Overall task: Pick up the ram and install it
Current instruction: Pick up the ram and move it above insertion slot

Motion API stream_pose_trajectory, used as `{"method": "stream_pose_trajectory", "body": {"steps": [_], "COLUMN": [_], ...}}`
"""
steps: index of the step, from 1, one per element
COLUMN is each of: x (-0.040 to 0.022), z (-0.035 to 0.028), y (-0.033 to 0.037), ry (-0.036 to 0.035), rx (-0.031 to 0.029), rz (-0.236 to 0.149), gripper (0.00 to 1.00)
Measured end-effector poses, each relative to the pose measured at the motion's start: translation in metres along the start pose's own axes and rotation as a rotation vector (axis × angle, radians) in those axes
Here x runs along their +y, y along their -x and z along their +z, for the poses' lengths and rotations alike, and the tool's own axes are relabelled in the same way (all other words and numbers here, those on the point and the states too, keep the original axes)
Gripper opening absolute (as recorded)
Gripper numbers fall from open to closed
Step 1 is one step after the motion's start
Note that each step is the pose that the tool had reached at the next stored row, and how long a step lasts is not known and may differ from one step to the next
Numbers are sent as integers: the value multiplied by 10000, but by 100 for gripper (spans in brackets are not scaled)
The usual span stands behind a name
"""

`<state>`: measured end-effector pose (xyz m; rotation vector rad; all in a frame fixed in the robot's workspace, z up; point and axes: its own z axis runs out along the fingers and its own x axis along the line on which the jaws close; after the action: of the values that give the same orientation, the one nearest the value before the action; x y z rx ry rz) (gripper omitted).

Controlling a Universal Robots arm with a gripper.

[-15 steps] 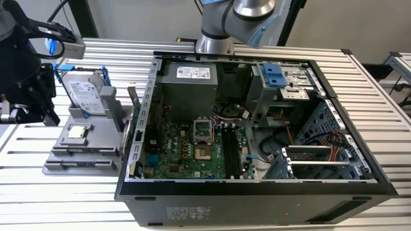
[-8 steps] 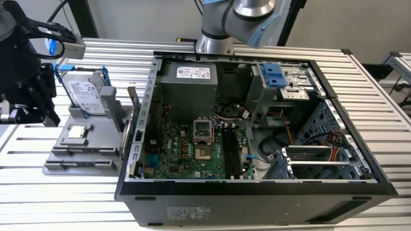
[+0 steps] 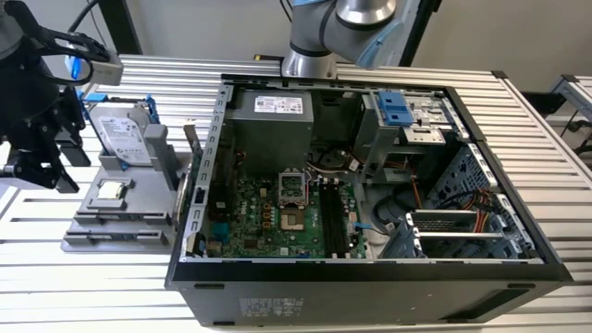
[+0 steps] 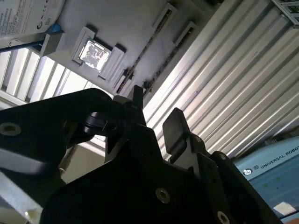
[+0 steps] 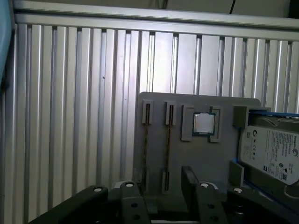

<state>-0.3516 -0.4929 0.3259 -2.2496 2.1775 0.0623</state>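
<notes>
Closest in, my own black fingers (image 4: 174,122), and my gripper (image 4: 156,111) (image 5: 159,186) is spread wide with nothing between the pads. Just beyond the tips lies the grey tray (image 5: 187,163) on the slatted metal table (image 5: 70,93). There's the ram (image 5: 146,148) in the first wrist view: two thin dark sticks standing on edge in side-by-side slots, so narrow from here that I can't make out chips or label. Their long axes run parallel, straight away from my fingertips toward the tray's far rim. The square processor (image 5: 204,123) sits just beside them, the hard drive (image 5: 271,154) past that. In the exterior view my gripper (image 3: 37,173) hangs at the exterior view's left by the tray, well apart from the open computer case (image 3: 370,288).
</notes>
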Motion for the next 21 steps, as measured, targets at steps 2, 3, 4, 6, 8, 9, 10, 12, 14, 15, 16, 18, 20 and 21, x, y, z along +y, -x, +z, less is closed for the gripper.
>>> {"method": "stream_pose_trajectory", "body": {"steps": [2,3,4,6,8,9,10,12,14,15,16,18,20,21], "x": [-1,-1,-1,-2,-3,-3,-4,-5,-6,-6,-7,-8,-9,-11], "z": [23,41,60,98,132,152,170,205,237,246,258,293,329,347], "y": [1,0,-1,-3,-4,-4,-5,-6,-8,-8,-8,-10,-12,-16], "ry": [-4,-10,-18,-28,-28,-29,-29,-27,-28,-28,-28,-27,-27,-28], "rx": [0,-3,-8,-14,-14,-15,-14,-13,19,46,66,75,75,75], "rz": [141,322,510,789,791,792,787,780,778,779,780,779,781,780], "gripper": [100,100,100,100,100,100,100,100,100,100,100,100,100,100]}}
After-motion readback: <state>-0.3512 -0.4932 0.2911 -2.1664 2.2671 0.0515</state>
